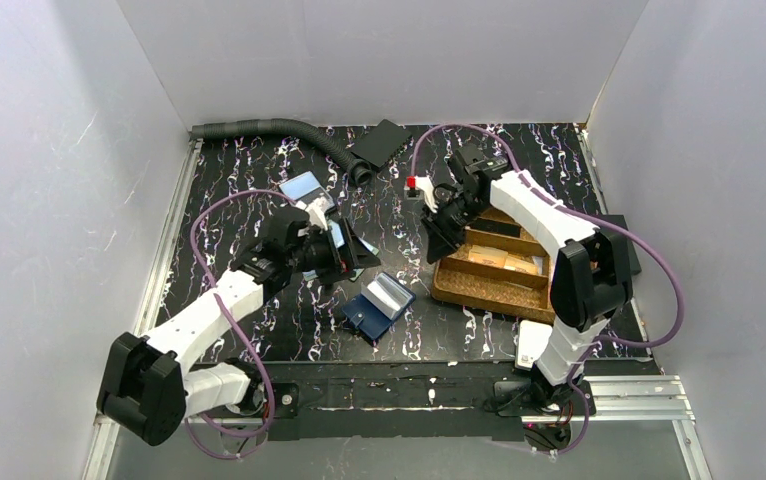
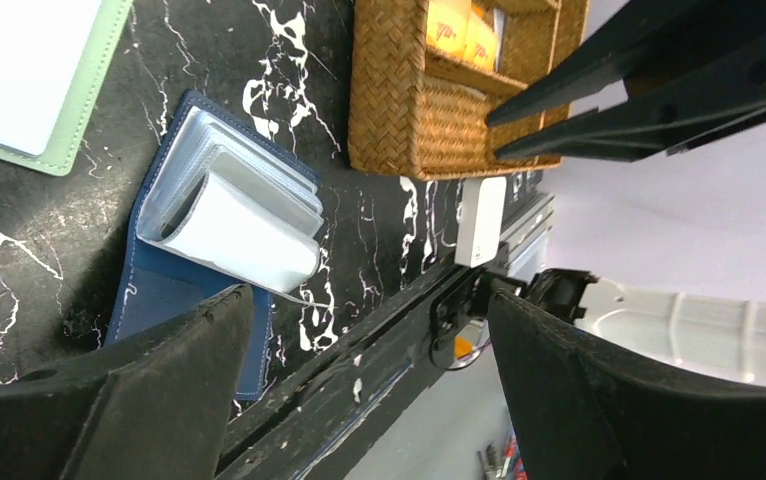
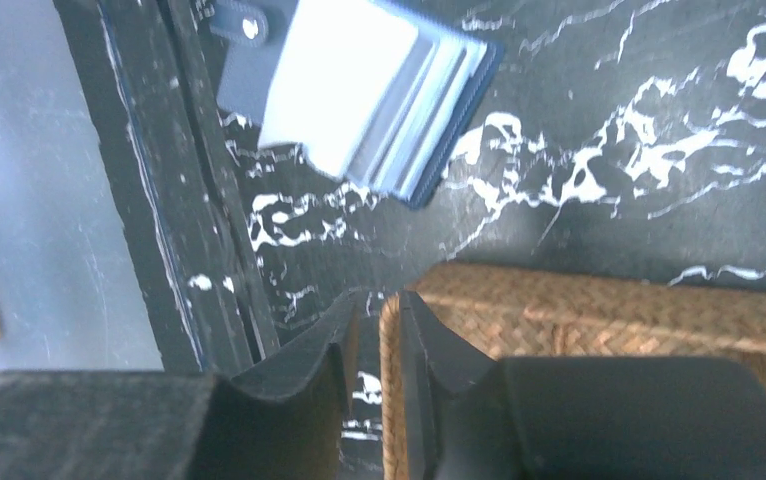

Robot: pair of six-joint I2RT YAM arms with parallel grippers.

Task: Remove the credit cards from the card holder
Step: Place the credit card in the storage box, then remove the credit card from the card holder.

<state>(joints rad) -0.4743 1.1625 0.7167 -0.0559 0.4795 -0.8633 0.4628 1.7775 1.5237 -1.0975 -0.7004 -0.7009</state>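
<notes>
The dark navy book-like card holder (image 1: 379,306) lies splayed at six o'clock, reachable; left gripper (image 1: 344,250) wide and empty, right gripper (image 1: 437,243) narrow and empty.

The table (image 1: 259,180) is black with white marble-like veins, and the walls (image 1: 379,50) around it are plain pale grey. The card holder (image 1: 379,305) is dark navy with pale, silvery clear pages; the woven tray (image 1: 489,285) is golden brown with yellow packets (image 2: 464,30) inside. Both arms are white with black joints and black fingers (image 2: 159,400), trailing purple cables (image 1: 204,230), and a dark grey ribbed hose (image 1: 279,130) lies at the back.
</notes>
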